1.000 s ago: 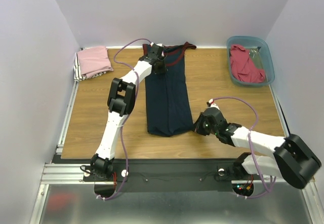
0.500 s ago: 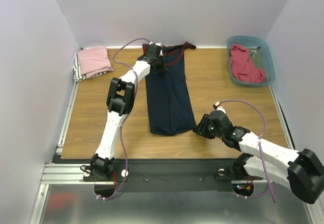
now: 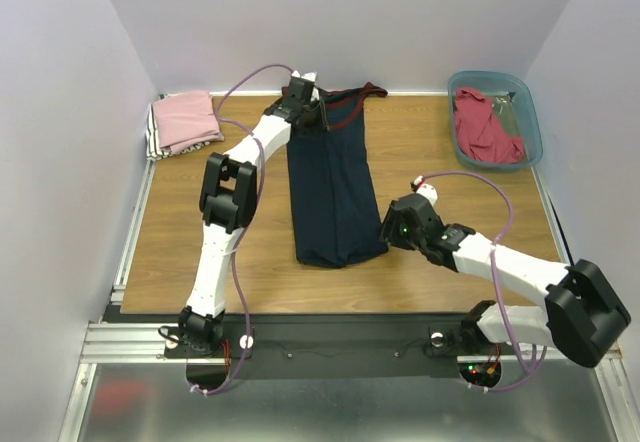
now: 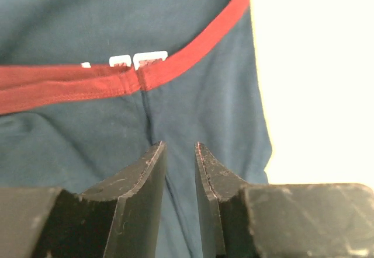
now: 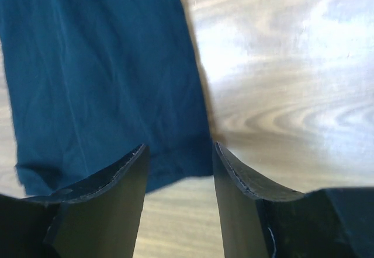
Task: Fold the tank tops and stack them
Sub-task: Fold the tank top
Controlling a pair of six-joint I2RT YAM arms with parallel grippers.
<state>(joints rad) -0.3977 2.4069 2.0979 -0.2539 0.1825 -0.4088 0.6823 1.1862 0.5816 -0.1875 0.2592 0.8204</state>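
A navy tank top (image 3: 330,187) with maroon trim (image 4: 117,80) lies folded into a long strip down the middle of the table. At its far end my left gripper (image 3: 310,107) hovers just over the cloth, jaws a narrow gap apart (image 4: 178,147) with nothing pinched between them. My right gripper (image 3: 386,232) stands open at the strip's near right corner (image 5: 105,83), and its jaws (image 5: 178,147) frame the cloth's edge and bare wood. A folded pink tank top (image 3: 185,120) rests at the far left. A red tank top (image 3: 485,127) lies crumpled in the bin.
The teal plastic bin (image 3: 530,112) stands at the back right corner. The pink top lies on a striped folded cloth (image 3: 155,142). White walls close in the table on three sides. Bare wood (image 3: 450,177) shows on both sides of the navy strip.
Both grippers have opened and let go of the navy top. The right gripper has shifted slightly away from the near edge, and the left has risen a little.
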